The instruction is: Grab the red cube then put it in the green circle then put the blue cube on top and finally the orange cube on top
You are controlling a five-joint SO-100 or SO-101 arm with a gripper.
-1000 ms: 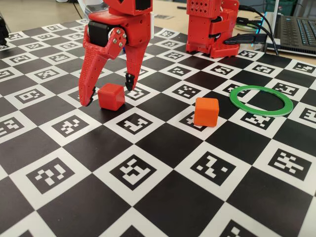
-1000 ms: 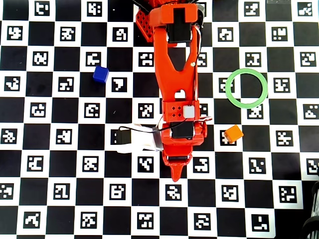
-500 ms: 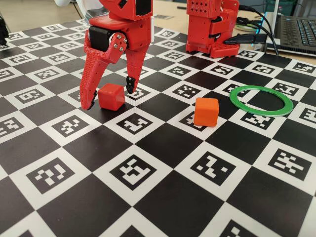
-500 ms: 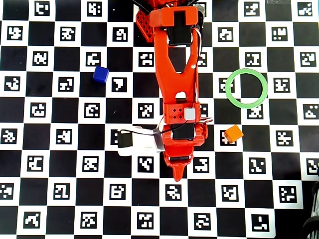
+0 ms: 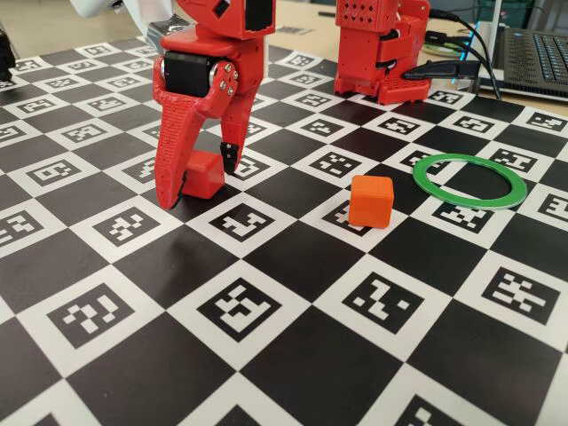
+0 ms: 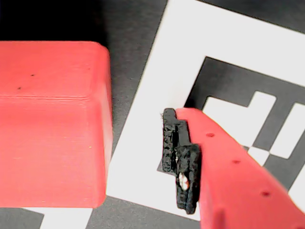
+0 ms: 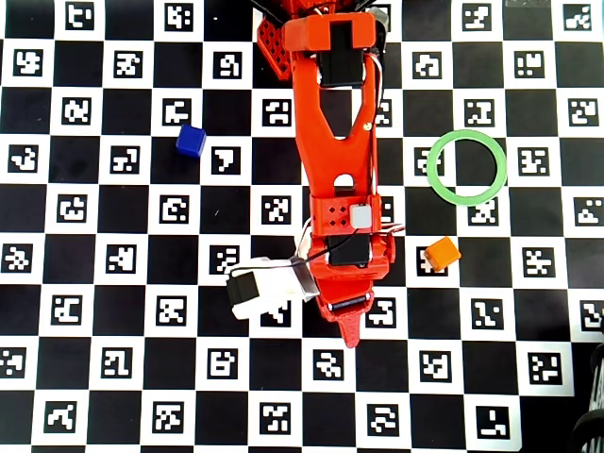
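In the overhead view the blue cube (image 7: 191,141) sits well apart from the pincer (image 7: 344,321), up and to its left on the checkerboard worktop (image 7: 113,377), with nothing touching it.

In the fixed view the pincer (image 5: 200,182) stands low over the worktop (image 5: 293,337), its two fingers spread to either side of the red cube (image 5: 203,174). The long finger (image 5: 173,160) reaches down to the board at the cube's left side, right against it or nearly so; the shorter finger, with its dark tip, hangs at the cube's right, a little behind it. The red cube rests on the board between them. The wrist view shows the red cube (image 6: 52,124) on the left and the dark-tipped finger (image 6: 181,162) on the right, with a clear strip of board between them, so that side is not touching.

Right of the pincer in the fixed view, the orange cube (image 5: 370,201) sits alone on the board, near but apart. Farther right lies the green circle (image 5: 469,180), flat, with only board inside it.
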